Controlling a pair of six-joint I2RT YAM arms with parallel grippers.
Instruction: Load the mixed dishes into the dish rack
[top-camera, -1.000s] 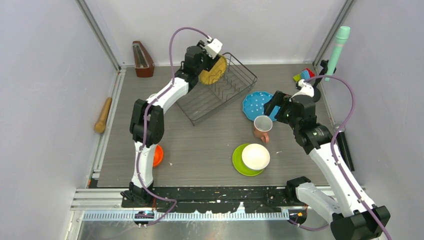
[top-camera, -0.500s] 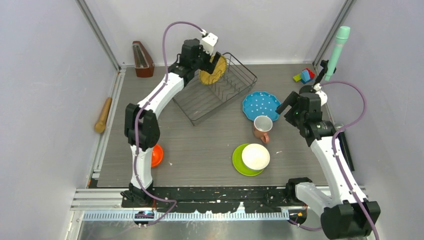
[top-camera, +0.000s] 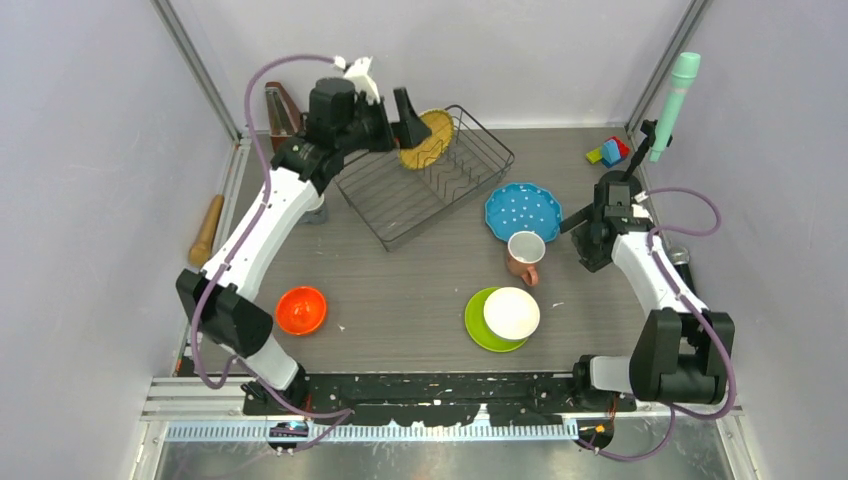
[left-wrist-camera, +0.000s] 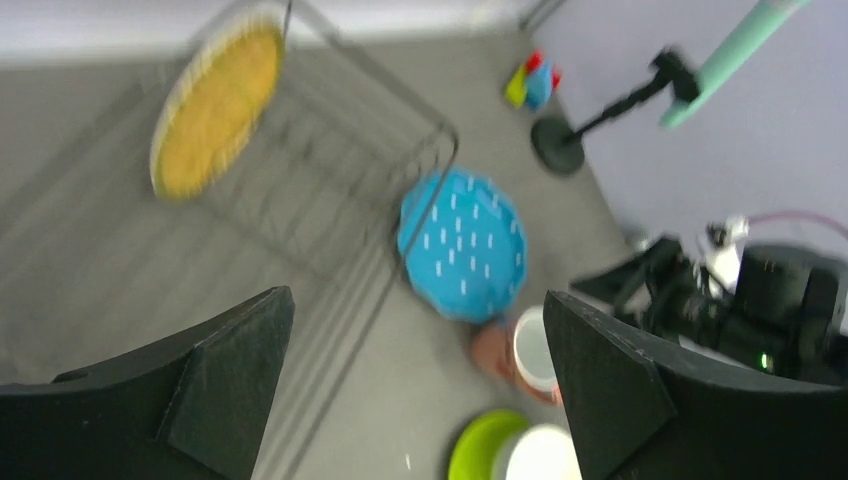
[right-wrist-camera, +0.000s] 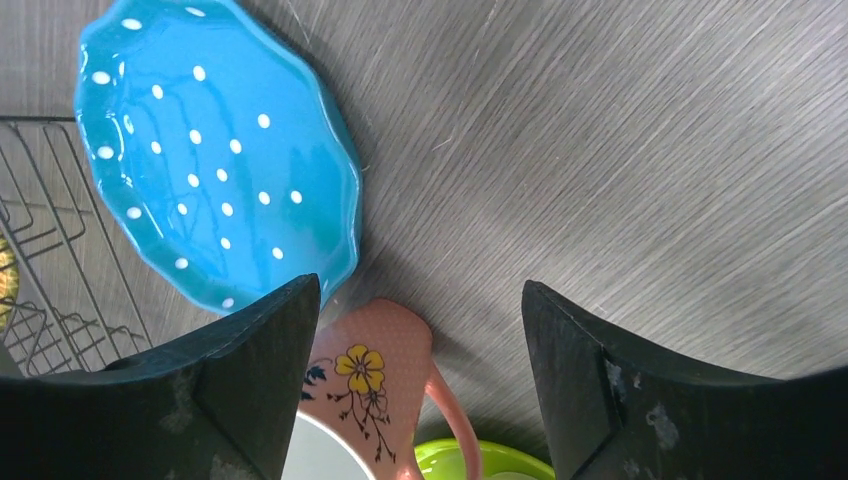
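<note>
- One dish of the mixed lot is already racked: the round yellow woven plate stands on edge at the 12 o'clock end of the dish rack, which sits toward 12 o'clock on the table.
- Beside that plate, at its 10 o'clock, the left gripper hangs clear, its claw spread wide and empty.
- At 3 o'clock, the right gripper hovers just to the right of the salmon-pink mug, its claw spread; the wrist view shows the mug low between the two fingers, with no contact visible.
- Upright, the mug stands at the 6 o'clock edge of the teal-blue plate, which lies flat just beside the rack's 4 o'clock side.
- Still waiting are the mug, the white bowl, nested on the lime green plate at 5 o'clock, and the orange bowl at 8 o'clock.
- Judging by the pose, the step in hand is the pickup of the blue plate.
- Next, the right claw likely needs to drop lower, pinch the blue plate's rim, lift it off the table and carry it toward 10 o'clock into the rack, away from the left arm.
</note>
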